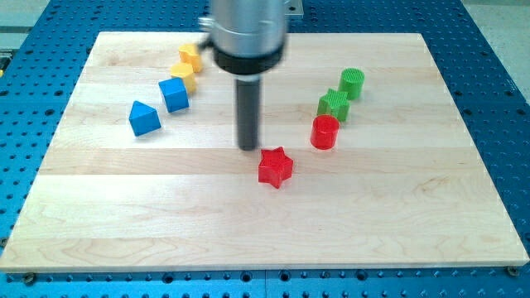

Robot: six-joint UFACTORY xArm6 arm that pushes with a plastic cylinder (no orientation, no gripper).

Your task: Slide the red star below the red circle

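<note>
The red star [276,167] lies near the middle of the wooden board [265,232]. The red circle [325,132], a short cylinder, stands up and to the right of the star, a small gap apart. My tip [248,147] rests on the board just to the upper left of the red star, close to it; I cannot tell if it touches. The rod rises to the arm's grey body [247,33] at the view's top.
A green star [334,104] and a green cylinder [352,84] stand above the red circle. At the upper left are a blue triangular block [144,118], a blue cube [174,94] and two yellow blocks [184,74] [191,56]. A blue perforated table [497,99] surrounds the board.
</note>
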